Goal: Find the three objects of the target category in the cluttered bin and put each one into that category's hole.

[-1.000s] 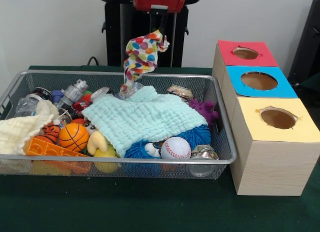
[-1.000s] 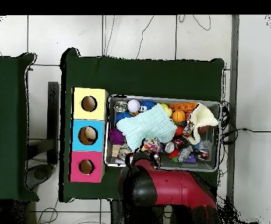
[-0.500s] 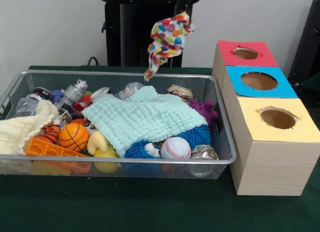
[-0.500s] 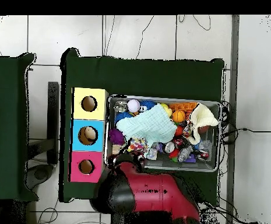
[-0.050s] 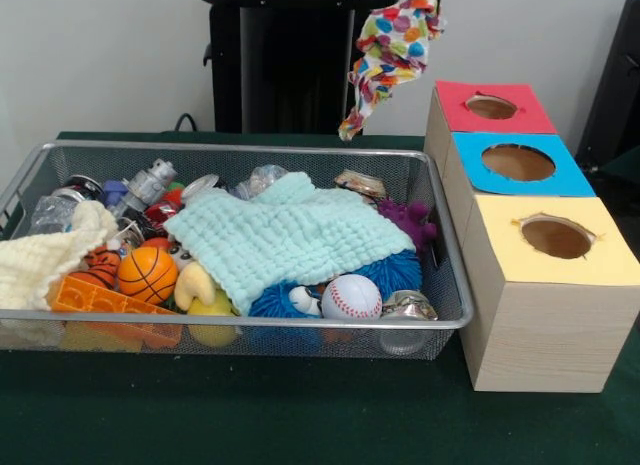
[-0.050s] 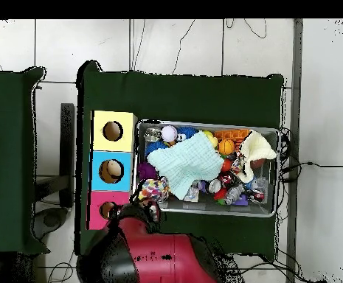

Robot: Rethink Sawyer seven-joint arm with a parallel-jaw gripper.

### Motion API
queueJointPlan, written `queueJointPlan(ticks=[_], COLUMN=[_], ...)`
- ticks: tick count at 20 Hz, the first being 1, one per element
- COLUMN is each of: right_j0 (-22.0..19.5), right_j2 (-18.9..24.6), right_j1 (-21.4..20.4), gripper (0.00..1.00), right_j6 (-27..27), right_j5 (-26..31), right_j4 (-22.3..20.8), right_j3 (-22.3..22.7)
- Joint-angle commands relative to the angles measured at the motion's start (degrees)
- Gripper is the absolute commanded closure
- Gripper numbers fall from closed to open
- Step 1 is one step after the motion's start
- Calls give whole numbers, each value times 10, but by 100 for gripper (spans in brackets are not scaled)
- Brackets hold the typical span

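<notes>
Moved: dotted cloth has shifted from above the bin's back rim toward the boxes; it now hangs in the air beside the red box, clear of the bin
Arm: red arm has swung across too; in the overhead view it now lies low at the bin's corner by the red box
Gripper: top of the cloth meets the front view's upper edge; gripper holds it, only its dark fingertips seen there; in the overhead view it is hidden under the arm
Cloth from above: over the bin's corner, just beside the red box
Bin: wire bin, its right rim just beside the boxes; green table bare in front
Boxes: three in a row, touching, one round hole each: red, blue, yellow
Other cloths: two in the bin: mint cloth spread over the middle, cream cloth at the left end
Balls: basketball, baseball, unchanged
Rest of bin: same clutter, mint cloth unmoved
</notes>
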Motion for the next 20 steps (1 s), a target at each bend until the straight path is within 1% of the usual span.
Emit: queueJointPlan(ticks=[1,5,7,10,17,20], right_j0=[47,84,92,106,94,89], right_j2=[-50,-72,-78,-89,-61,-44], right_j1=[-14,-19,-19,-23,-24,-24], gripper=[100,100,100,100,100,100], right_j6=[185,200,200,201,181,172], right_j5=[53,47,49,55,29,11], right_j4=[34,47,59,64,112,135], right_j3=[46,56,63,62,96,118])
